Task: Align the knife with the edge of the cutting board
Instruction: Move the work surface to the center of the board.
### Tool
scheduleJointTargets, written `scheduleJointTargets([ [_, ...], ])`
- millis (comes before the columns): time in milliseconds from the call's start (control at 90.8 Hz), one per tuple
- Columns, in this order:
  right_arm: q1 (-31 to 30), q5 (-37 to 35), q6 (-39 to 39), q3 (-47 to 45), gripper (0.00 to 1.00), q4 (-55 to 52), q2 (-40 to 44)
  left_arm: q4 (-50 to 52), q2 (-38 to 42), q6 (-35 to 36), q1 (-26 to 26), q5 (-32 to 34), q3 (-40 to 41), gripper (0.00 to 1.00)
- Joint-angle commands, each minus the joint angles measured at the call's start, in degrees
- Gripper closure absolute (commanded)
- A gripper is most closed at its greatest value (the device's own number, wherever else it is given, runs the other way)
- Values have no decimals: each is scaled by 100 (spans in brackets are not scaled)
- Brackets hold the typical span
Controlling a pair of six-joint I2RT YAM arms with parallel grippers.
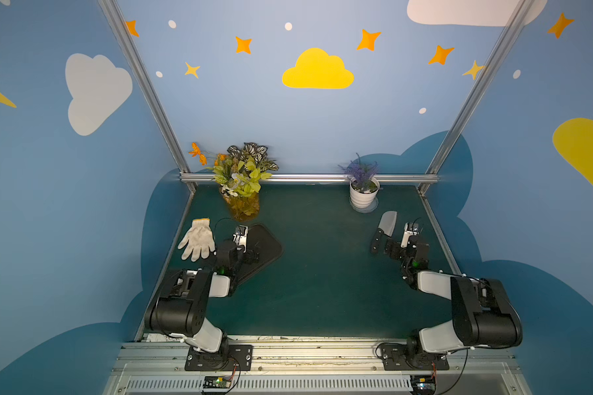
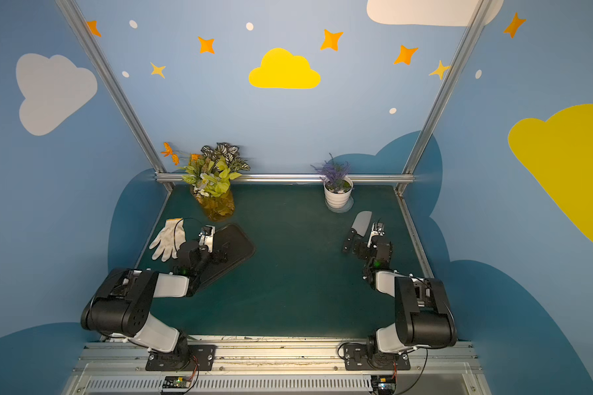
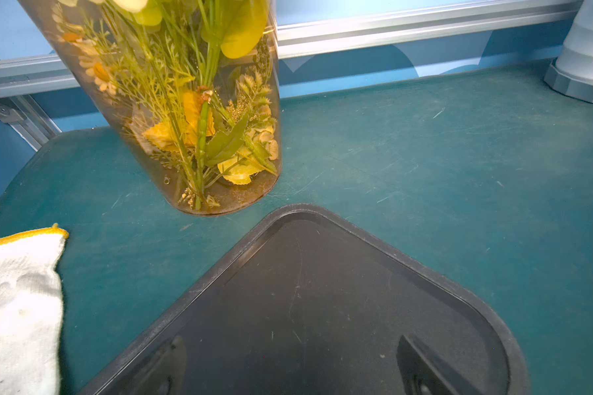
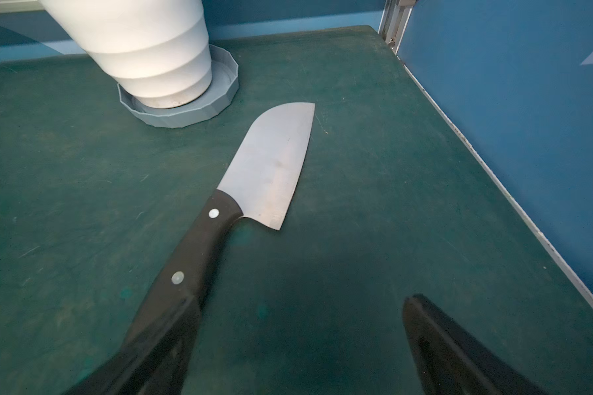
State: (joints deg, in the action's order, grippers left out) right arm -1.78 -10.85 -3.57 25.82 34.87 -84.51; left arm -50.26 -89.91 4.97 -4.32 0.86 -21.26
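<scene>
Flat on the dark green surface [image 4: 391, 212], far to my right, lies the small cleaver [image 4: 216, 222] with its broad silver-grey blade and black riveted handle. It is well apart from the black rectangular cutting board [image 1: 266, 246] at my left. My right pincer [image 4: 298, 304] hangs released and empty over the butt of the handle. One finger sits above that end, and the other stands clear over bare surface.

As I judge it, the handle is off-centre between my jaws. If I clench here, that finger may land on the handle or shove it, and the cleaver could spin or skid out. The blade tip lies near the white ribbed plant pot [image 4: 144, 44] in its grey faceted saucer [image 4: 185, 116], so a forward nudge could knock them.

My left pincer [image 3: 290, 342], also spread wide and holding nothing, hovers over the cutting board, and that arm could block the cleaver's arrival. A clear glass vase of artificial flowers [image 3: 192, 102] stands just beside the cutting board's corner, and a white knitted glove [image 1: 197, 239] lies near it. Either could be clipped by a careless approach.
</scene>
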Motion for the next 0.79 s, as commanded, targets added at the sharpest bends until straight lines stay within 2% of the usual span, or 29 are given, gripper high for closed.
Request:
scheduleJointTargets([
  [0, -30, 23, 57, 71, 2, -77, 72, -81, 25, 82, -29, 10, -80, 0],
  [782, 14, 108, 42, 94, 2, -99, 54, -80, 17, 47, 27, -104, -88, 0],
])
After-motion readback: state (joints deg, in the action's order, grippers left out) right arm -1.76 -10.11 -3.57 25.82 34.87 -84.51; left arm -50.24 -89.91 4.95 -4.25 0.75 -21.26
